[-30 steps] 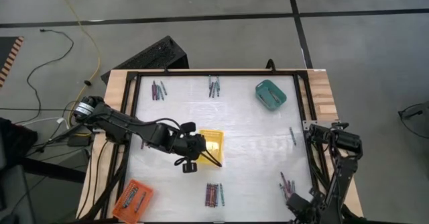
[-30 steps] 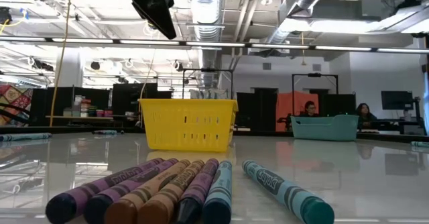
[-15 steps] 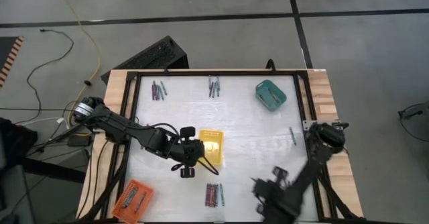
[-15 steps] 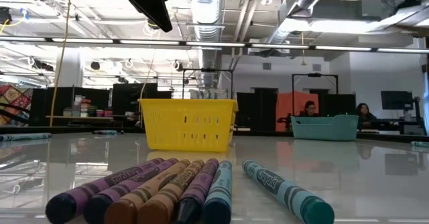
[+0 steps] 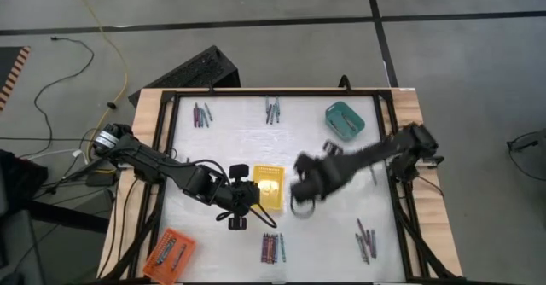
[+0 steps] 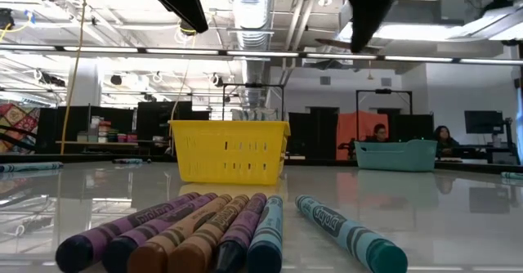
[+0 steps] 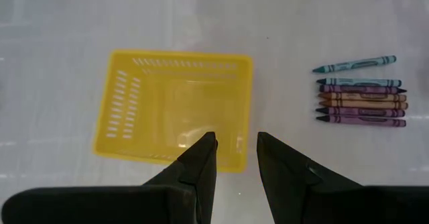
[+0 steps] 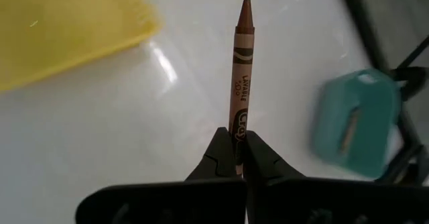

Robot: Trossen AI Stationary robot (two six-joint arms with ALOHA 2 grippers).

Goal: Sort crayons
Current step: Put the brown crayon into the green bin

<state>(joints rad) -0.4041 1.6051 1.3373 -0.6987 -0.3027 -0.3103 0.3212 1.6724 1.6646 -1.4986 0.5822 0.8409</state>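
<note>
- R gripper [image 8: 232, 158] – I see its fingers pinched tight on a brown crayon [image 8: 242, 70], which sticks straight out past the tips. In the high view it's over mid-table, just right of the yellow basket [image 5: 268, 186].
- L gripper [image 7: 234, 147] hangs above the yellow basket's near-left edge; fingers a narrow way apart, nothing between them.
- Row of crayons [image 6: 221, 228] lies side by side on the near part of the table, w/ one teal crayon [image 6: 350, 234] a bit apart to the right.
- More crayon groups [image 5: 202, 114] along the far edge – far left and far middle – plus a few at near right [image 5: 365, 238].
- Teal basket [image 5: 345, 120] at far right, a crayon inside.
- Orange basket [image 5: 168, 253] at near-left corner, w/ crayons in it.
</note>
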